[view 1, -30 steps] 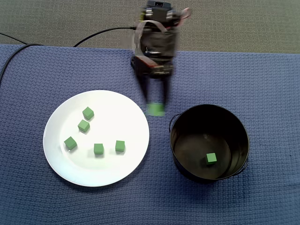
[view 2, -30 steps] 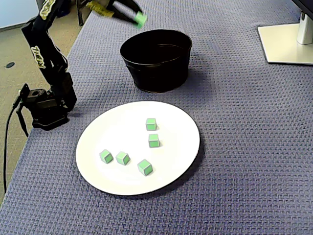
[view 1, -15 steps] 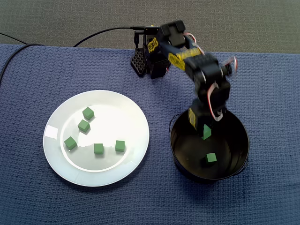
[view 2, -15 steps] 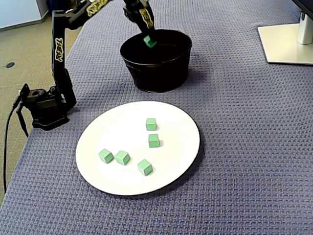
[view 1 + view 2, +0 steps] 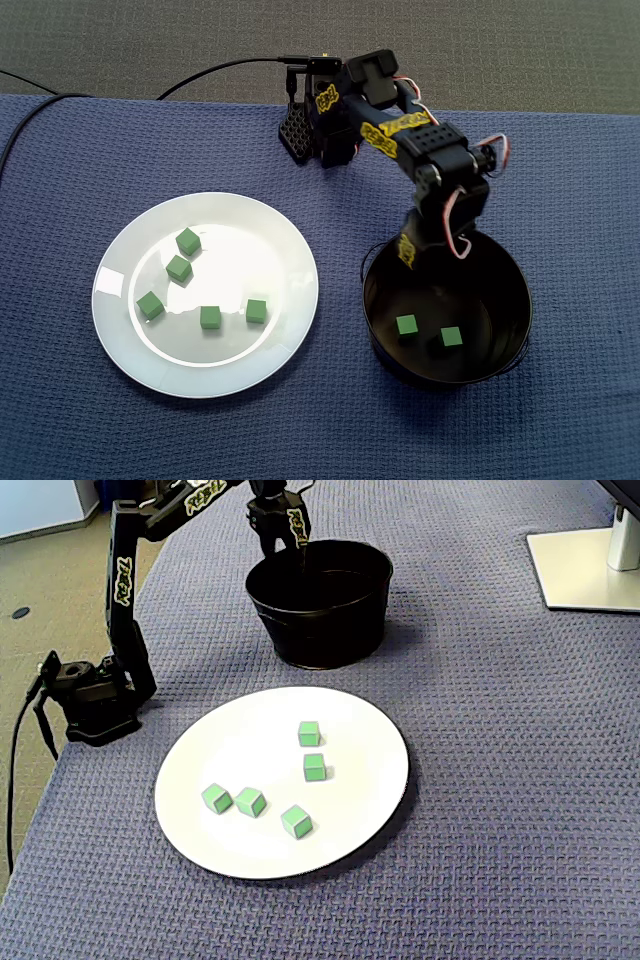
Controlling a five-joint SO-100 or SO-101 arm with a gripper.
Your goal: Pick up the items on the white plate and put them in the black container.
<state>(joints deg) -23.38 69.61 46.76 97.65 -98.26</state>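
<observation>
Several green cubes lie on the white plate (image 5: 120, 250) (image 5: 380, 730), among them one cube (image 5: 257, 311) (image 5: 296, 821) near the plate's edge. The black container (image 5: 520, 290) (image 5: 320, 620) holds two green cubes, one on the left (image 5: 405, 324) and one on the right (image 5: 451, 337); its wall hides both in the fixed view from the side. My gripper (image 5: 430, 262) (image 5: 285, 548) hangs over the container's rim on the arm's side, open, with nothing between its fingers.
The arm's base (image 5: 310, 130) (image 5: 90, 695) sits at the edge of the blue cloth, with a black cable (image 5: 220, 70) leading off. A white monitor stand (image 5: 585, 570) occupies one corner of the table.
The gripper swung from beside the plate to over the container with a green cube, then opened. That cube now lies on the container's floor beside the other one.
</observation>
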